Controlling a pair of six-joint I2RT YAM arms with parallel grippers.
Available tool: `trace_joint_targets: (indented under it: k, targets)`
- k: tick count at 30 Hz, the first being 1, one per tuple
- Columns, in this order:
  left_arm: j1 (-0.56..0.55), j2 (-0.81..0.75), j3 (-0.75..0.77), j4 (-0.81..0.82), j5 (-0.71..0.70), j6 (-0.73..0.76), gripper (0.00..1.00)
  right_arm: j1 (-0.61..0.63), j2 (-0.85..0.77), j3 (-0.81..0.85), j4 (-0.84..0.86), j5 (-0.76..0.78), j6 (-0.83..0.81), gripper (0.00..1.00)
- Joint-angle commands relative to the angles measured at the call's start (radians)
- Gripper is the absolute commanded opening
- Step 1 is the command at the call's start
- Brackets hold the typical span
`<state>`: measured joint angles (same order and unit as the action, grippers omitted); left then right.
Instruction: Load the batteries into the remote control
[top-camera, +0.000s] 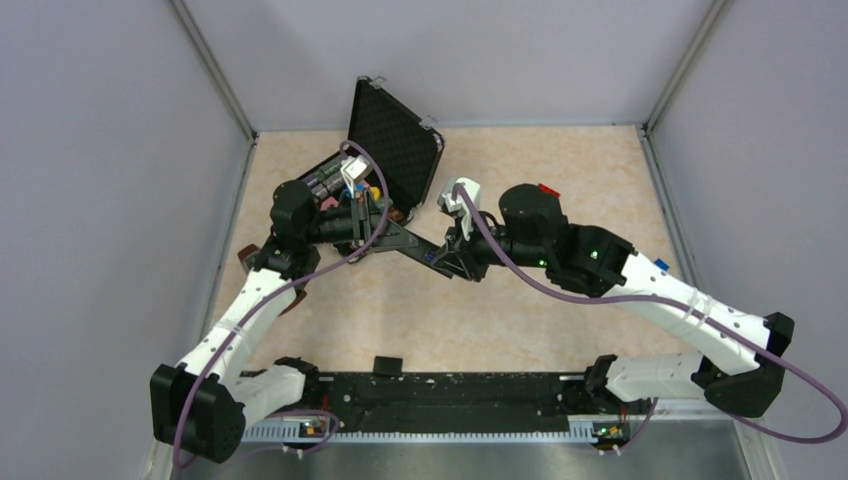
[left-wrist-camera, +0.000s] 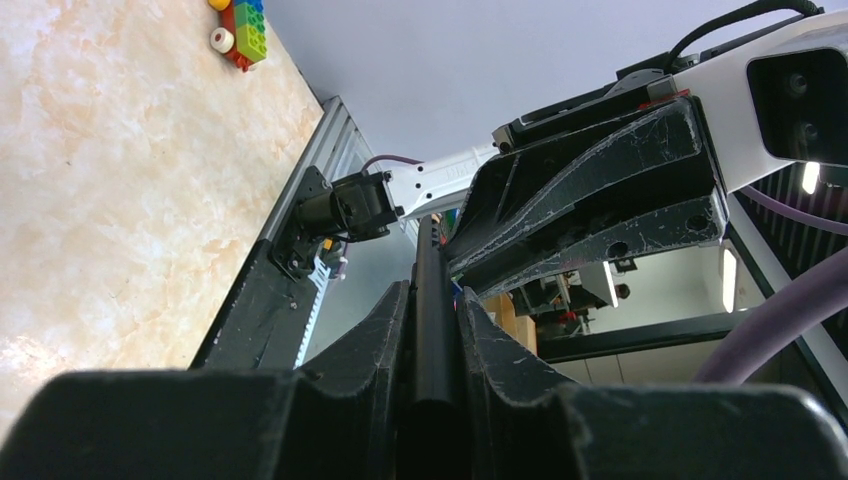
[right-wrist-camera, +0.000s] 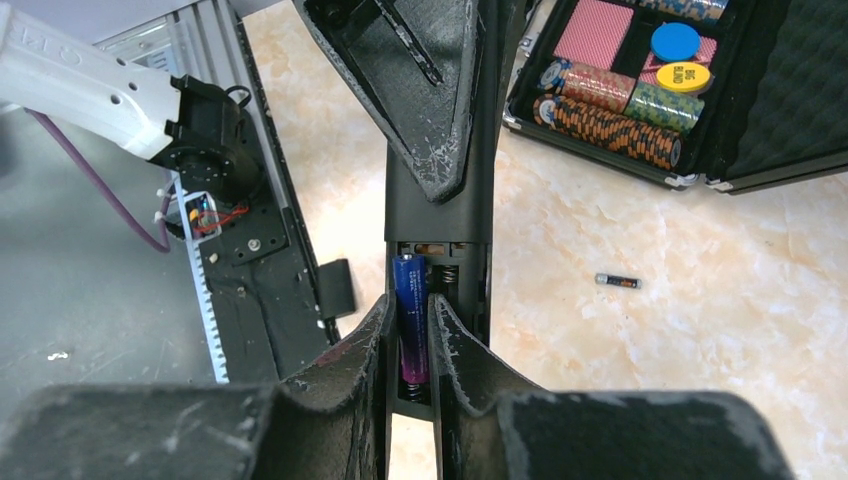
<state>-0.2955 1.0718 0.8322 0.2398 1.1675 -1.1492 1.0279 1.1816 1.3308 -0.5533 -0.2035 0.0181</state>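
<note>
The left jaws are clamped on the remote control (right-wrist-camera: 465, 215), holding it above the worktop (right-wrist-camera: 700, 330) with its battery recess showing. The right jaws pinch a blue-purple battery (right-wrist-camera: 410, 320) lying in that recess. A second battery (right-wrist-camera: 617, 281) lies on the worktop near the open case (right-wrist-camera: 790, 90)

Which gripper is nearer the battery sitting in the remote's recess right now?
Right. The right gripper pinches the battery in the recess of the remote control. The left gripper clamps the remote control farther along the bar, apart from the battery.
</note>
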Motion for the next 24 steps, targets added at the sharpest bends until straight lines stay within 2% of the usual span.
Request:
trace_joint_targets:
  k: [1,10,15,20,24]
  targets:
    - [-0.001,-0.001,0.039,0.070,0.016,0.017,0.00,0.012,0.018,0.061,-0.037,0.006,0.001,0.17]
    - [-0.001,-0.002,0.049,0.034,0.014,0.046,0.00,0.013,0.033,0.123,-0.050,0.011,0.019,0.35]
    - [-0.001,-0.001,0.056,0.023,0.013,0.055,0.00,0.013,0.016,0.160,-0.060,0.027,0.062,0.50]
    - [-0.001,-0.016,0.057,0.021,-0.005,0.057,0.00,0.014,-0.030,0.201,-0.053,0.106,0.185,0.73]
    - [-0.001,-0.038,0.063,0.013,-0.047,0.065,0.00,0.012,-0.043,0.239,-0.049,0.134,0.357,0.82]
